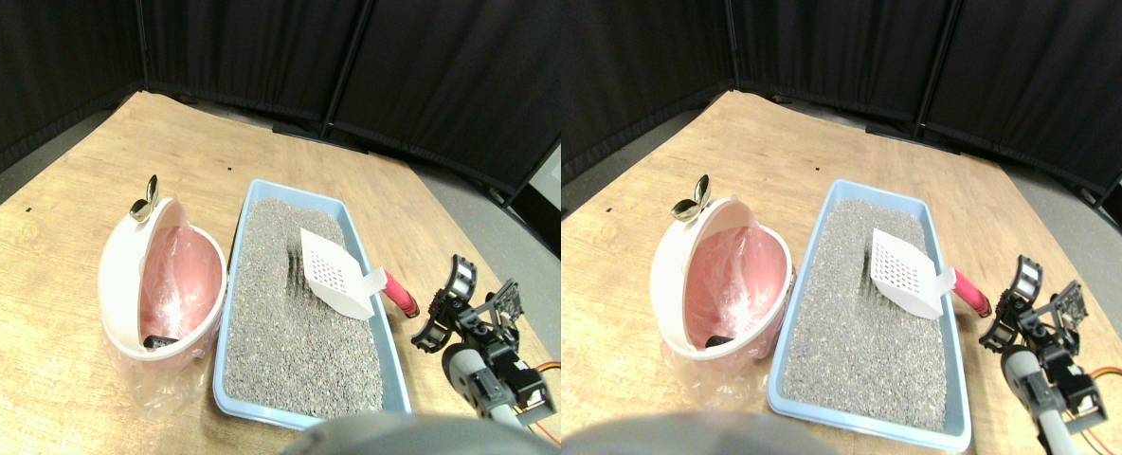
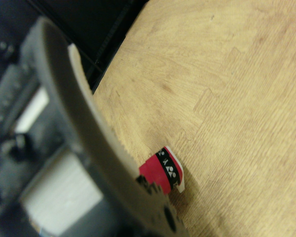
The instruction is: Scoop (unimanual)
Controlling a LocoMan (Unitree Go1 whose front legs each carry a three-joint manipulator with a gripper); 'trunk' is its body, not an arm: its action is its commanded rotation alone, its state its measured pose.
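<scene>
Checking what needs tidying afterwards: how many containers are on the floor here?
2. A blue tray of grey litter lies in the middle, with a white scoop resting in it. A white bin with a pink liner stands beside the tray, away from the right gripper.

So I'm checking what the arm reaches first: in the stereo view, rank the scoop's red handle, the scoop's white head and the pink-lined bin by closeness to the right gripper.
Measured from the right gripper:
1. Red handle, sticking out over the litter tray's right rim, just beside the gripper.
2. White head, lying on the litter inside the tray.
3. Pink-lined bin, beyond the tray's left side.
</scene>
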